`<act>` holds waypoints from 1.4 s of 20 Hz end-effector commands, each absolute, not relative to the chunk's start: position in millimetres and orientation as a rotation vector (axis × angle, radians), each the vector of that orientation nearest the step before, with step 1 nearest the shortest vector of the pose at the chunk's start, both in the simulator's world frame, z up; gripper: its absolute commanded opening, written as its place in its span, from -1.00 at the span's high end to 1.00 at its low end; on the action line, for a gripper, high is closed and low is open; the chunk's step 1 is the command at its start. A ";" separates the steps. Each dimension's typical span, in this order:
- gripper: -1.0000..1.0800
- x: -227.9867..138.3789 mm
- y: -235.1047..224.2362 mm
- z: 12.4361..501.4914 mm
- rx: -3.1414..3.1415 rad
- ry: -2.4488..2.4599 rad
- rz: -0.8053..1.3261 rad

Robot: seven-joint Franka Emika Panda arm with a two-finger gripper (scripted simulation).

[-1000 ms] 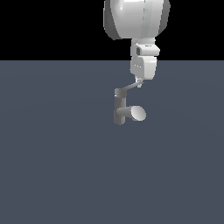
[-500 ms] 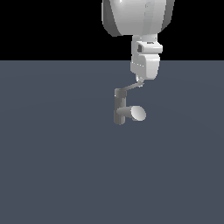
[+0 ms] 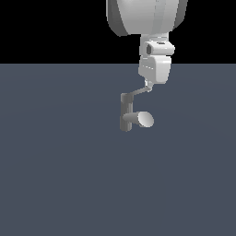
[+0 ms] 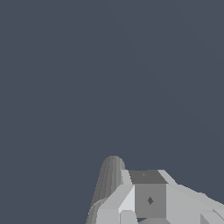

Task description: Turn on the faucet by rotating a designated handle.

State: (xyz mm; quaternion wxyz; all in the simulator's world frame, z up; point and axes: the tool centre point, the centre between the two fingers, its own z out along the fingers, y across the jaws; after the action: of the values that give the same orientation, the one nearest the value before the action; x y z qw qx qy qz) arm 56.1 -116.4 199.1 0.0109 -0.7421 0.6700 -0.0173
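Pressing gripper [image 3: 148, 85], jaws too hidden to tell apart or together, against the outer end of the handle [image 3: 139, 91] atop the faucet [image 3: 126, 113] mid-floor; next, likely sweeping it sideways.

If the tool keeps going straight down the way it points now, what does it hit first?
Most likely the handle: in the exterior view the tool points downward with its tip right at the lever's outer end. Past that lies only the grey floor. Depth is unclear from one view, so actual contact is uncertain.
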 end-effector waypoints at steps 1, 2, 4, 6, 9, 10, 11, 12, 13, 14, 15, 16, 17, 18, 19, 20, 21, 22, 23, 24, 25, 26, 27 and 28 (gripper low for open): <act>1.00 44.8 -106.9 191.5 -2.329 2.089 -0.027; 1.00 41.7 -105.6 190.9 -2.329 2.090 -0.026; 1.00 35.4 -103.0 189.6 -2.329 2.093 -0.022; 1.00 29.0 -100.3 188.4 -2.329 2.095 -0.019; 1.00 19.4 -96.2 186.6 -2.329 2.099 -0.014; 1.00 16.1 -94.9 186.0 -2.329 2.100 -0.012; 1.00 12.8 -93.5 185.4 -2.329 2.102 -0.010; 1.00 9.5 -92.1 184.8 -2.329 2.103 -0.008; 1.00 6.2 -90.7 184.1 -2.329 2.104 -0.006; 1.00 2.9 -89.2 183.5 -2.329 2.106 -0.005; 1.00 -0.5 -87.8 183.0 -2.329 2.107 -0.003; 1.00 -3.8 -86.3 182.3 -2.328 2.108 -0.001; 1.00 -3.8 -86.3 182.3 -2.328 2.108 -0.001; 1.00 6.4 -94.7 195.8 -2.308 2.108 -0.043; 1.00 4.7 -89.0 194.7 -2.310 2.108 -0.040; 1.00 3.0 -83.3 193.8 -2.311 2.108 -0.037; 1.00 1.4 -77.5 192.7 -2.313 2.108 -0.034; 1.00 -0.4 -71.7 191.6 -2.314 2.108 -0.031; 1.00 -2.1 -65.8 190.6 -2.316 2.109 -0.028; 1.00 -3.9 -59.9 189.6 -2.317 2.109 -0.024; 1.00 -5.7 -53.9 188.6 -2.319 2.109 -0.021; 1.00 -7.4 -47.9 187.5 -2.320 2.109 -0.018; 1.00 -9.2 -41.8 186.4 -2.322 2.109 -0.015; 1.00 -11.1 -35.7 185.4 -2.323 2.109 -0.011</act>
State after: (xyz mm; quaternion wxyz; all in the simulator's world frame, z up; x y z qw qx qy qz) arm -4.7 -65.3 196.1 0.0064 -0.7291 0.6843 -0.0149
